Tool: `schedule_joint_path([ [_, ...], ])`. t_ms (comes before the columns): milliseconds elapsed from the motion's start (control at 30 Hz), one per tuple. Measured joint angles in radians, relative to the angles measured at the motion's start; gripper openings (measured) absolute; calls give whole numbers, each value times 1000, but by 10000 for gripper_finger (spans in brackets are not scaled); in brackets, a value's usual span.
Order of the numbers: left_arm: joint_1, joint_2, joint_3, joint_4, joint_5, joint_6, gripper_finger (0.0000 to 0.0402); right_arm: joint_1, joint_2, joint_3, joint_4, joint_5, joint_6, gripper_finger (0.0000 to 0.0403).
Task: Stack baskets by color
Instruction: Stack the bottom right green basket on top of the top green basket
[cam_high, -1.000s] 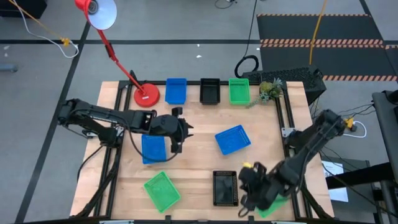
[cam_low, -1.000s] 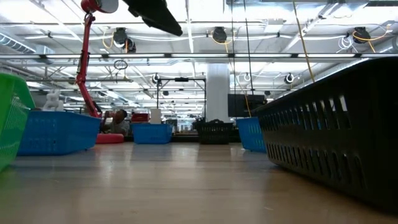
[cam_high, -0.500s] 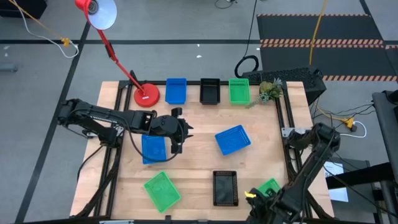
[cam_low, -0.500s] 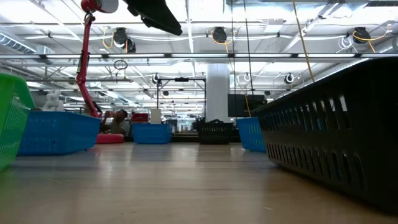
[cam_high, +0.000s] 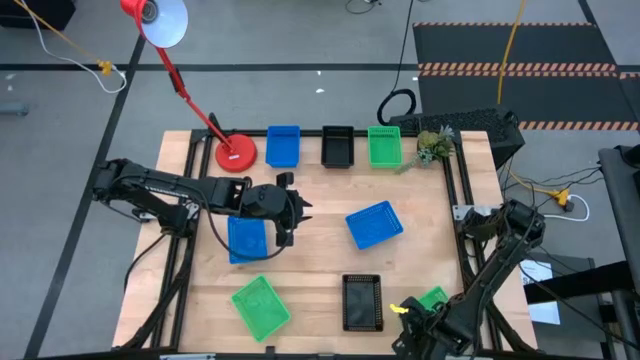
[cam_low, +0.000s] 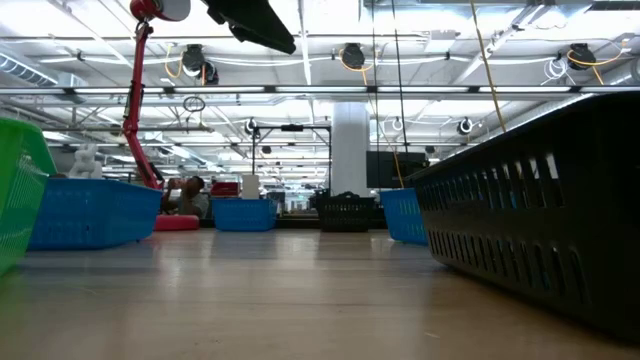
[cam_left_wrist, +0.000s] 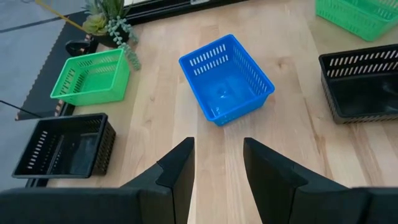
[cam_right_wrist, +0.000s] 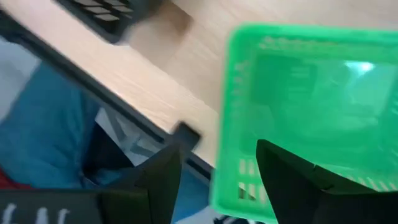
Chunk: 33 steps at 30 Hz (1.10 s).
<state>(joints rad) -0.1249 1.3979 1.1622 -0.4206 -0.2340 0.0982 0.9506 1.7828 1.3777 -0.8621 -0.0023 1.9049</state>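
Note:
Along the far edge stand a blue basket, a black basket and a green basket. Another blue basket lies mid-table, a third at the left. Near the front lie a green basket, a black basket and, at the right corner, a green basket partly under my right arm. My left gripper hangs open above the table, facing the middle blue basket. My right gripper points down, open, at the corner green basket. My right gripper's open fingers stand from above on either side of the corner green basket's wall, one finger over the inside and the other outside. I cannot tell whether they touch it. The basket rests on the table.
A red lamp base stands at the far left and a small plant at the far right. The corner green basket lies close to the table's near edge. Bare wood lies between the middle blue basket and the front row.
My right gripper has moved down and toward the table's near edge at the right corner, rolling as it went. It covers more of the corner green basket than before. My left arm has kept still.

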Motion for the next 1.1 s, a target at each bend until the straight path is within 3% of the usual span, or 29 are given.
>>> schedule_joint_path([
  [200, 0, 0, 0, 9, 0, 22, 141, -21, 0, -61, 42, -86, -49, 196],
  [367, 1, 0, 0, 13, 0, 30, 141, -37, 0, -76, 42, -101, -111, 167],
  [767, 1, 0, 0, 13, 0, 30, 141, -55, 0, -106, 40, -109, -168, 13],
  [1100, 1, 0, 0, 13, 0, 39, 141, -65, -2, -56, -6, -186, -267, 5],
])
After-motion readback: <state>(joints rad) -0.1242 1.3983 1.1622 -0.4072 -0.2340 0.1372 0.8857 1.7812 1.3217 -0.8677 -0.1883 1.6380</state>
